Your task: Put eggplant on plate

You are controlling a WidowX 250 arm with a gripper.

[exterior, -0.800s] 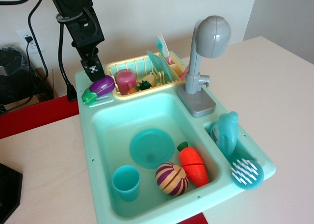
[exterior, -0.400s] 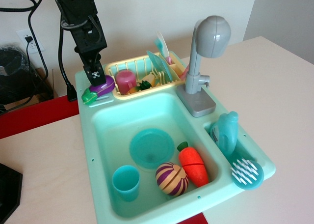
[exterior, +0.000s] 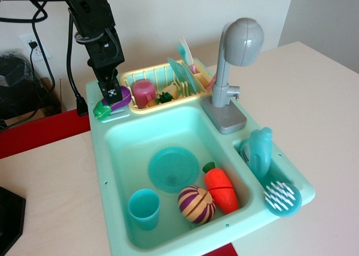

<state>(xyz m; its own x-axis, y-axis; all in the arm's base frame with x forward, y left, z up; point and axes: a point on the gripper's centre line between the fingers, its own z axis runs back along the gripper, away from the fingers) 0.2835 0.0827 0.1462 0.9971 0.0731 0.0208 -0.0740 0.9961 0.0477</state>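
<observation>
Observation.image showed the pincer (exterior: 114, 93) down on the eggplant (exterior: 111, 103) at the sink's back-left corner ledge; whether it was gripping could not be told. The plate (exterior: 173, 169) lay in the basin.

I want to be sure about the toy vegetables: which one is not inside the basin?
The eggplant, purple with a green cap, lies on the sink's back-left corner ledge under the pincer. The striped onion and carrot lie in the basin.

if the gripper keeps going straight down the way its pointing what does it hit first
Most likely the eggplant: the gripper points down right over its purple body on the sink's back-left corner ledge. It already looks at or touching it, though depth from this single view is uncertain.
</observation>
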